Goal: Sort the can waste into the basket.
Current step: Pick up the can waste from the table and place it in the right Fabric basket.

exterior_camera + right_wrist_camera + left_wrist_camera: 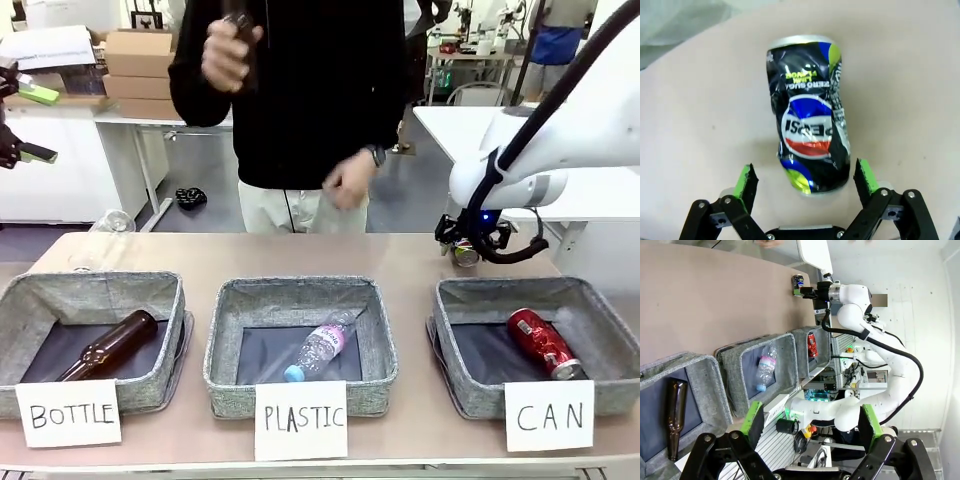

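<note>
A dented dark blue Pepsi can (pixel 810 125) rests on the table behind the CAN basket (pixel 520 287). My right gripper (pixel 805 180) is open, its green pads either side of the can's near end without touching it. From the front, the right gripper (pixel 467 238) hovers just over that Pepsi can (pixel 466 256). A red can (pixel 542 343) lies inside the CAN basket. My left gripper (pixel 35 123) is held high at the far left, open and empty; the left gripper (pixel 810 422) looks across the table to the CAN basket (pixel 797 340), red can (pixel 811 344) and Pepsi can (pixel 798 282).
The BOTTLE basket (pixel 90 283) holds a brown glass bottle (pixel 108 346). The PLASTIC basket (pixel 300 290) holds a clear plastic bottle (pixel 322 345). A person stands across the table with a raised hand (pixel 230 50) gripping a dark bottle.
</note>
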{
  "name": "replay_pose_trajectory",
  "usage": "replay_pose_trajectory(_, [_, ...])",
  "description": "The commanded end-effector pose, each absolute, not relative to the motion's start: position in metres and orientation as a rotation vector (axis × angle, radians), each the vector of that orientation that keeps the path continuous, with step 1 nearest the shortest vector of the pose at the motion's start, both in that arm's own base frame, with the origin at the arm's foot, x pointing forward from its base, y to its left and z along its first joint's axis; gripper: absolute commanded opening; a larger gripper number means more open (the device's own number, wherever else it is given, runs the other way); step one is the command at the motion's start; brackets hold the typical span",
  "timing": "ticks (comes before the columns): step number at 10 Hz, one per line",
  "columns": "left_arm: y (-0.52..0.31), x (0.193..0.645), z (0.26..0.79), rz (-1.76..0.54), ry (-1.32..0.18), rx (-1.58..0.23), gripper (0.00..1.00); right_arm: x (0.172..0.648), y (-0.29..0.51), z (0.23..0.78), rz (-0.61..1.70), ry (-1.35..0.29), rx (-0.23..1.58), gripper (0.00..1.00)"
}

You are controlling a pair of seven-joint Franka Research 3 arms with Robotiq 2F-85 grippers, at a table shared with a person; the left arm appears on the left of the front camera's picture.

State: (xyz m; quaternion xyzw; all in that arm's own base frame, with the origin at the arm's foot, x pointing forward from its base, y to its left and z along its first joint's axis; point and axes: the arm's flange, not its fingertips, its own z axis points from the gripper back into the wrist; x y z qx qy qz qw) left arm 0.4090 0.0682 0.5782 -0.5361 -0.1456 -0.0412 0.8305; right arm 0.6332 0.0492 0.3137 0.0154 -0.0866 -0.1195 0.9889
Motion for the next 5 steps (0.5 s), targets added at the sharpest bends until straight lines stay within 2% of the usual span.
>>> replay_pose_trajectory(1, [0.0676,0.4063,0.5803,-0.086,-0.302,-1.134,0.98,0.6429,0.0555,0.3061,-0.311,-0.225,-0.006,1.0])
replay_pose_trajectory(5, [0.0676,0.4063,0.5803,-0.086,-0.302,-1.134,0.98,0.6416,0.056,0.3014,-0.303,-0.224,-0.008,1.0])
